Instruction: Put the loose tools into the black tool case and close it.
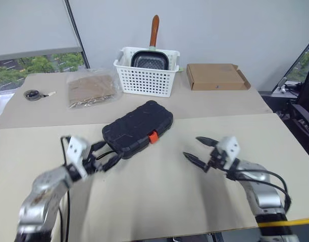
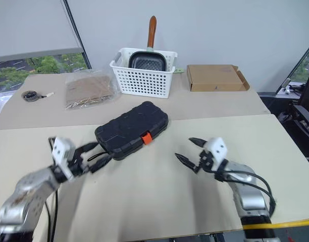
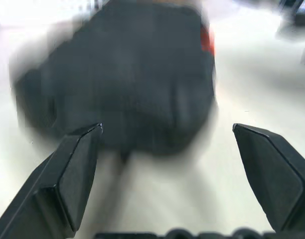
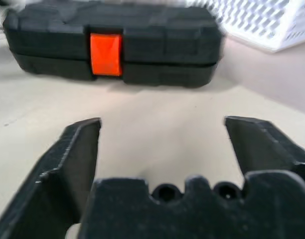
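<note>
Lying shut at frame centre, the black tool case (image 1: 138,128) shows its orange latch (image 1: 153,136) fastened; behind it, the white basket (image 1: 146,72) holds a dark pan (image 1: 150,60); left gripper (image 1: 103,156) and right gripper (image 1: 200,151) both spread, empty.

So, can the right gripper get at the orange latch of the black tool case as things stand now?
Probably yes. The right gripper is open and holds nothing, and the orange latch on the closed black tool case faces it, as the right wrist view shows. Only bare table lies between them.
</note>
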